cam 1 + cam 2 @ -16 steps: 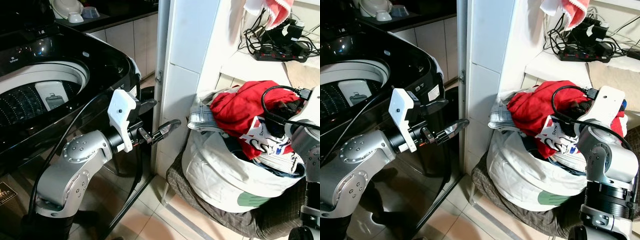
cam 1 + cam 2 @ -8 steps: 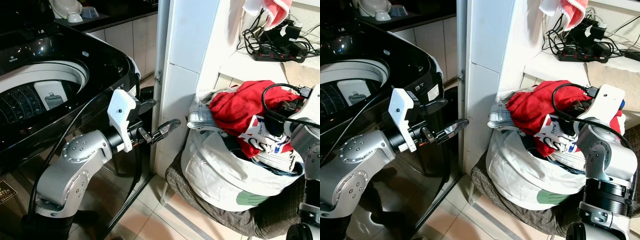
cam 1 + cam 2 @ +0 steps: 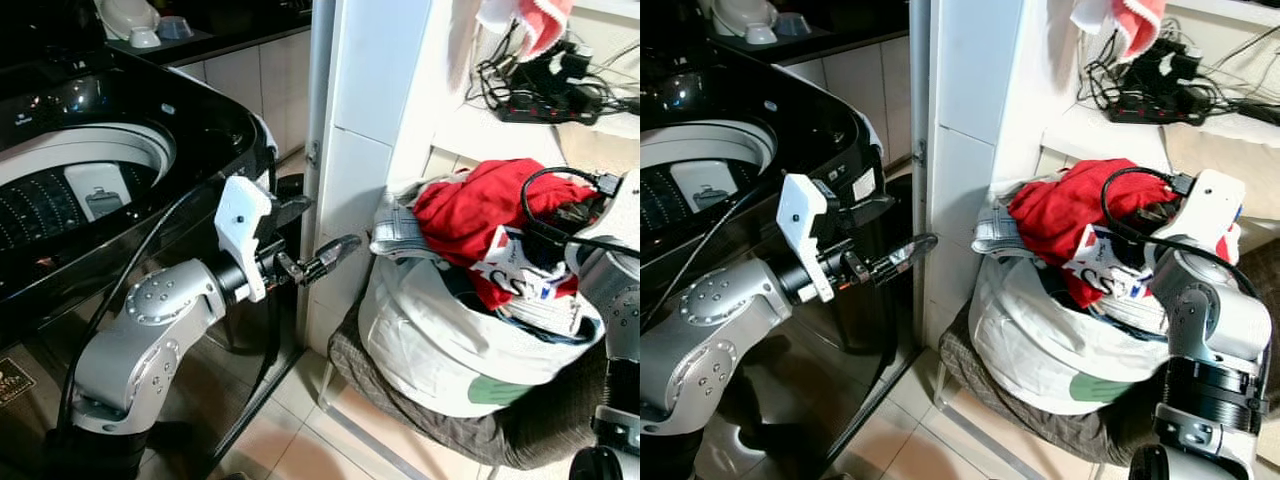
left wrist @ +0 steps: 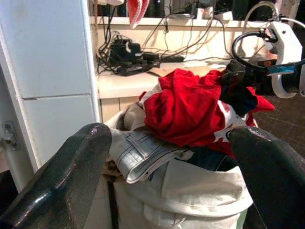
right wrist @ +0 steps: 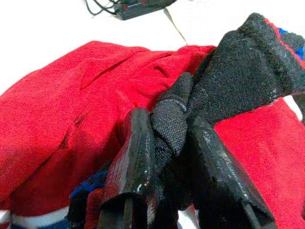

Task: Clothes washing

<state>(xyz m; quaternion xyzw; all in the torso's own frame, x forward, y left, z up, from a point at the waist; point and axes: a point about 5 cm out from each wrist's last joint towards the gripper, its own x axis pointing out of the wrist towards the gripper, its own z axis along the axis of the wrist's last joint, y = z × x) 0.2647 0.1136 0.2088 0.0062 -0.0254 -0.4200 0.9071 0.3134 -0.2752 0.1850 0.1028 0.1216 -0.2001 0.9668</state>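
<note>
Lifting should be straight up: right hand (image 5: pixel 162 191) is pinched on a black cloth (image 5: pixel 248 67) atop the bag (image 3: pixel 440 340), probably snagging neighbours. Left hand (image 3: pixel 325 258) waits spread near the washer (image 3: pixel 90 180).

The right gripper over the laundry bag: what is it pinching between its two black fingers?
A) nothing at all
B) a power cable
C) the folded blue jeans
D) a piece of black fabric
D. In the right wrist view, the right gripper has its fingers closed on a fold of black fabric, just above the red garment piled in the laundry bag.
</note>
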